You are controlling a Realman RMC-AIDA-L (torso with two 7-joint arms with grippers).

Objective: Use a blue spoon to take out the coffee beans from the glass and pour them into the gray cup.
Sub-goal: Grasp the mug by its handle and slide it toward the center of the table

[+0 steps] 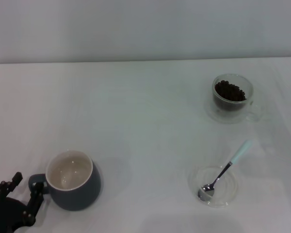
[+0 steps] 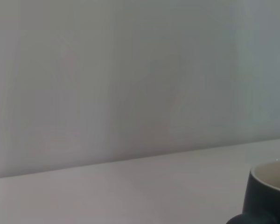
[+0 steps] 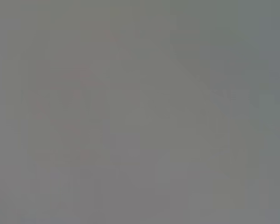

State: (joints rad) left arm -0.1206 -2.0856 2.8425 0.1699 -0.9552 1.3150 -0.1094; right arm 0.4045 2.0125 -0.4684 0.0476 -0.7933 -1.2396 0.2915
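Note:
The gray cup (image 1: 73, 180) stands at the near left of the white table, empty, its cream inside showing; its rim also shows in the left wrist view (image 2: 269, 191). My left gripper (image 1: 23, 188) is open at the near-left corner, right beside the cup's handle. The glass (image 1: 232, 99) stands at the far right with the coffee beans (image 1: 229, 91) inside. The blue spoon (image 1: 229, 166) lies at the near right, its metal bowl resting in a flat clear dish and its pale handle pointing away over the rim. My right gripper is out of view.
The flat clear round dish (image 1: 223, 196) lies at the near right under the spoon's bowl. The white table (image 1: 136, 116) runs back to a pale wall. The right wrist view shows only plain grey.

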